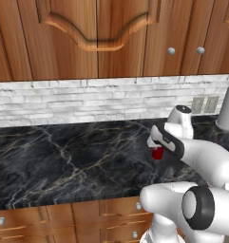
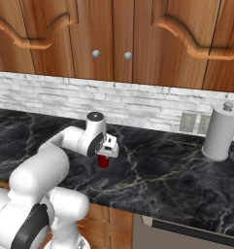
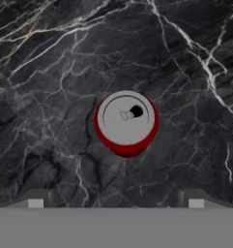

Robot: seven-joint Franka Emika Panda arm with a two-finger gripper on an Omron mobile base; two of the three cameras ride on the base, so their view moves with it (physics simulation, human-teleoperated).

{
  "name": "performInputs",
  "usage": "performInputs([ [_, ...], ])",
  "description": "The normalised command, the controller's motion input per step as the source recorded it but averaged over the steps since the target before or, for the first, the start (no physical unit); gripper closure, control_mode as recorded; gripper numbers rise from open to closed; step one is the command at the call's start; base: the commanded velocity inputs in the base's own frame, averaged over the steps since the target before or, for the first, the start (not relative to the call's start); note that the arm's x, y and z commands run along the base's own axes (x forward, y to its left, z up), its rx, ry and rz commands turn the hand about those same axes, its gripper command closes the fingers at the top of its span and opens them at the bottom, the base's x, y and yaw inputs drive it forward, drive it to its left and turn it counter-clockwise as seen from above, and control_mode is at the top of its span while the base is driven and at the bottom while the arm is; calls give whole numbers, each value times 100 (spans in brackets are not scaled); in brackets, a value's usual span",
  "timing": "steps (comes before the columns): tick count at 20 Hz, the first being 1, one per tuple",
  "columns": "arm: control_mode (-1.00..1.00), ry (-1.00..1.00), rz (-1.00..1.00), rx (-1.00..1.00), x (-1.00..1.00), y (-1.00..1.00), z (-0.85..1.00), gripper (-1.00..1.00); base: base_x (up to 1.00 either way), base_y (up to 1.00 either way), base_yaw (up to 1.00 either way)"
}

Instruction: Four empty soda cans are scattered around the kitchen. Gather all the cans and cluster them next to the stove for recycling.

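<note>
One soda can [image 3: 126, 123] stands upright beneath the downward-pointing gripper [image 3: 115, 203], jaws spread wide.

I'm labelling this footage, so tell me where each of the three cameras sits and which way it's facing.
Left base view: behind the arm's left, looking forward and down at the counter; the arm rises lower right, over the soda can.
Right base view: behind the arm's right, same counter; the arm rises lower left, with a grey canister by the wall.
Hand view: on the hand, looking straight down onto the can's top; the open pincer tips show at the bottom.
Shared: all three show the can on the marble counter.
</note>
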Motion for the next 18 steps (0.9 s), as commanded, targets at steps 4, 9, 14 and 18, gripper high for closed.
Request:
performInputs([
  [4, -100, 0, 0, 0, 24, -6, -14, -100, 0, 0, 0],
  [9, -100, 0, 0, 0, 22, -5, -15, -100, 0, 0, 0],
  [14, -100, 0, 0, 0, 18, -3, -13, -100, 0, 0, 0],
  [18, -100, 0, 0, 0, 18, 0, -20, 100, 0, 0, 0],
])
